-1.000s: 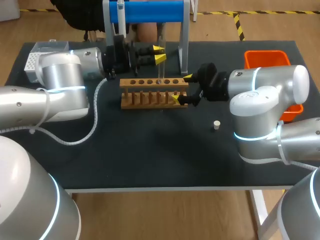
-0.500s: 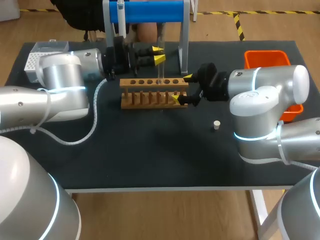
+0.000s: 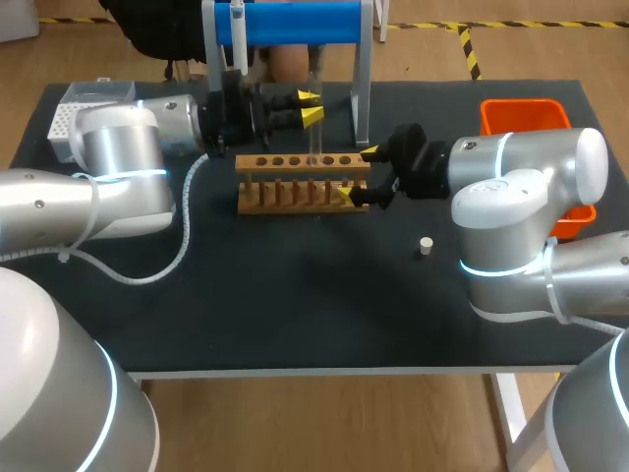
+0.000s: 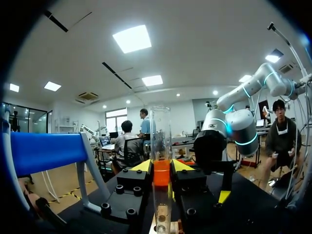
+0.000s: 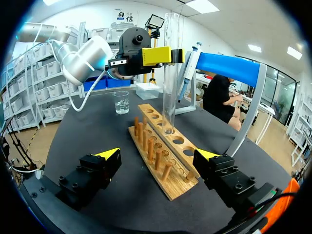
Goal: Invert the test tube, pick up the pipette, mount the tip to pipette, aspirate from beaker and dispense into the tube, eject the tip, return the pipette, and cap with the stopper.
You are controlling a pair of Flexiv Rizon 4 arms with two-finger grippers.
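Note:
A clear test tube [image 3: 314, 123] stands upright with its lower end in a hole of the wooden rack [image 3: 295, 187]. My left gripper [image 3: 312, 107] is shut on the tube's upper part; in the left wrist view the tube [image 4: 161, 146] sits between the yellow tips of that gripper [image 4: 161, 168]. My right gripper [image 3: 356, 174] is open, its fingers on either side of the rack's right end without touching it [image 5: 158, 156]. The pipette [image 5: 190, 61] hangs on the blue stand [image 3: 295, 22]. A small white stopper [image 3: 426, 246] lies on the mat. The beaker [image 5: 121, 102] stands beyond the rack [image 5: 163, 153].
An orange bin [image 3: 526, 113] sits at the table's right edge behind my right arm. A white tip box [image 3: 71, 110] is at the far left corner. The blue stand's legs [image 3: 362, 88] rise just behind the rack.

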